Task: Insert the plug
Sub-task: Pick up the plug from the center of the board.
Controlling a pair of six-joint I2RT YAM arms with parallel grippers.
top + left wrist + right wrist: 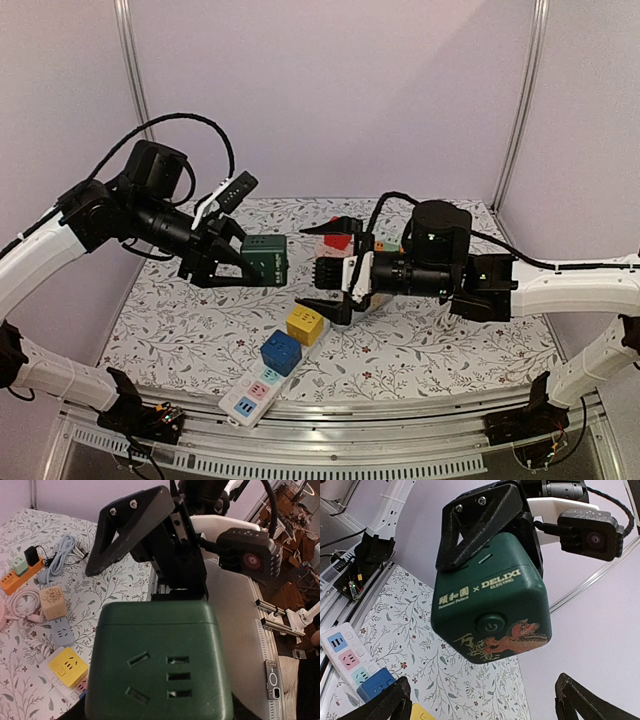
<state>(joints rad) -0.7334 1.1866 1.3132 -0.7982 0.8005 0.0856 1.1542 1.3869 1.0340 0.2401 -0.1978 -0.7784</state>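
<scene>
The plug is a dark green cube [265, 258] with a power button and a dragon print [492, 600]. It hangs in the air above the mat, its socket face [160, 660] turned toward the left wrist camera. My left gripper [240, 262] is shut on it, one black finger [480, 525] lying over its top. My right gripper [330, 270] faces the cube from the right, open and apart from it, its fingertips [395, 700] spread wide at about the cube's height. A white power strip [262, 388] lies near the front edge.
A yellow cube [305, 325] and a blue cube [281, 352] sit on the white strip. Behind the right gripper lie a red piece [338, 240], an orange strip [20, 575], a beige cube [52, 602] and coiled white cables [62, 555].
</scene>
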